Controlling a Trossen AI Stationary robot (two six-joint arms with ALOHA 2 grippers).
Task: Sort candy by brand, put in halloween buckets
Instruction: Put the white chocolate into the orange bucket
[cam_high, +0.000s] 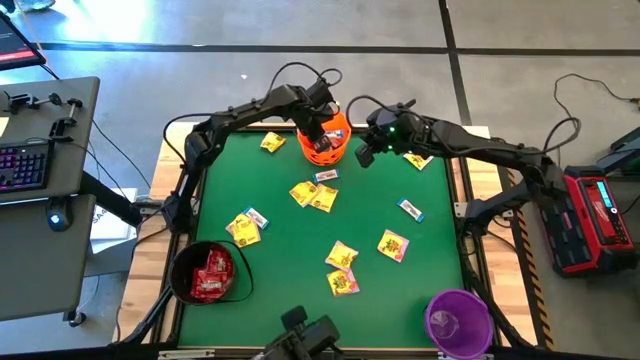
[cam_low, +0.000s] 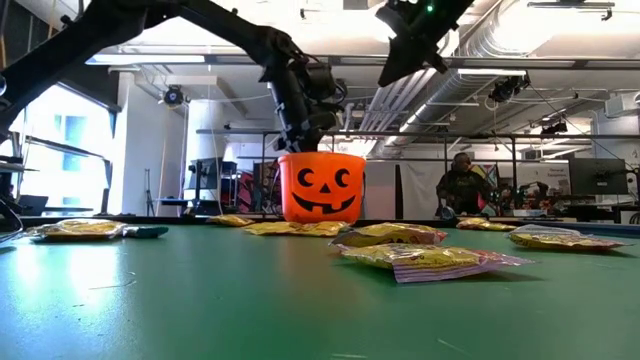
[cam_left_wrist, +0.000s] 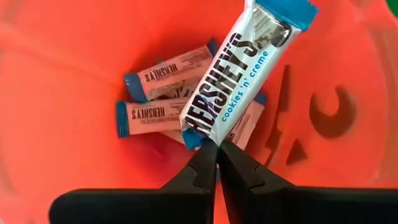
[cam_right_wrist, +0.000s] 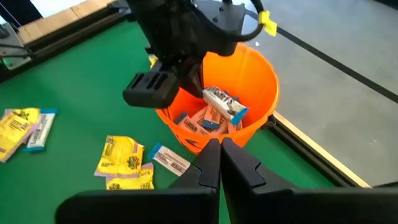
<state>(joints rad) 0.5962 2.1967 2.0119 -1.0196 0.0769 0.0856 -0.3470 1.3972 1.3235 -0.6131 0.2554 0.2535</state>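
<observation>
White bar held over the orange bucket, ready to drop.

On the tabletop (cam_high: 300, 245), the orange bucket (cam_high: 325, 142) sits under the left gripper (cam_left_wrist: 217, 144); its jaws pinch the white bar (cam_left_wrist: 239, 65) by one end, long axis pointing away, straight above the bars inside. The right gripper (cam_right_wrist: 221, 144) waits beside, jaws together. Both wrist views show the pinch.

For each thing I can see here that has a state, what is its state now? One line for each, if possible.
left gripper: shut on a white-and-blue candy bar, inside the orange bucket
right gripper: shut, empty, beside the orange bucket
orange bucket: upright, holds white-and-blue bars
black bucket: upright, holds red candy
purple bucket: upright, seems empty
yellow packets: loose on the table
</observation>
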